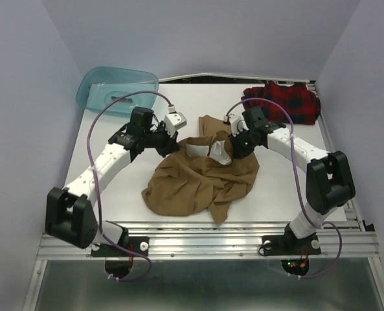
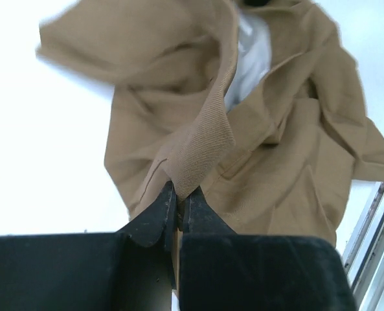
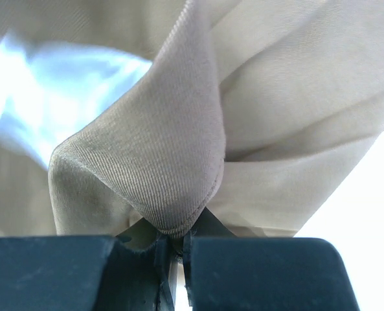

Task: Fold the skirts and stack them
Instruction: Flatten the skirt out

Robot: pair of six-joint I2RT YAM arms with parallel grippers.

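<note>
The tan-brown skirt [image 1: 201,178] lies crumpled at the middle of the table, its pale lining [image 1: 198,149] showing at the top. My left gripper [image 1: 171,146] is shut on the skirt's upper left edge; in the left wrist view [image 2: 177,197] a fold of tan cloth [image 2: 198,149] runs up from between the closed jaws. My right gripper [image 1: 229,150] is shut on the upper right edge; in the right wrist view [image 3: 173,241] a hemmed corner [image 3: 153,168] is pinched in the jaws. The red plaid skirt [image 1: 283,101] lies bunched at the far right corner.
A translucent teal tub [image 1: 116,89] stands at the far left corner. The table's front rail [image 1: 204,236] runs just below the tan skirt's lower edge. Walls close in the table on the left, the back and the right.
</note>
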